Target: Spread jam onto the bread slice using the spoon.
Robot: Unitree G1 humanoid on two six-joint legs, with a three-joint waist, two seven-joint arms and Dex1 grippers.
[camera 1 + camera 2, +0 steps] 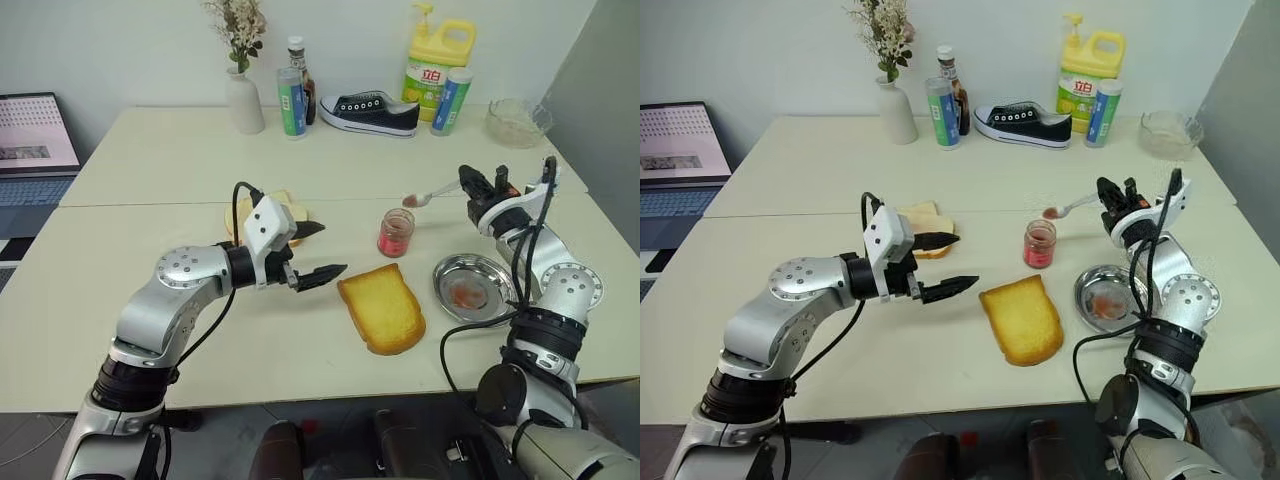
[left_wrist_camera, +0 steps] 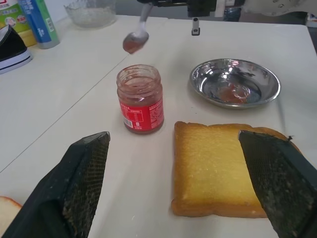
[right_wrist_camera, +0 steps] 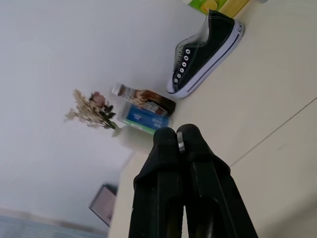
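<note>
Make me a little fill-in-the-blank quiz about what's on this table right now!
1. The spoon is held in the robot's ____ gripper.
2. The spoon's bowl carries a dab of ____.
3. The bread slice lies between the left gripper and the steel ____.
4. The left gripper's jaws are ____.

Answers: right; jam; dish; open

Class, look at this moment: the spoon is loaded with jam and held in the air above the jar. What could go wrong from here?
1. The spoon, pinched by its handle end in the shut right pincer, could tip and drip jam onto the table before reaching the bread slice.
2. The jam jar stands open between spoon and bread; a low pass might knock it.
3. The open left pincer holds nothing, so the bread may slide during spreading.
</note>
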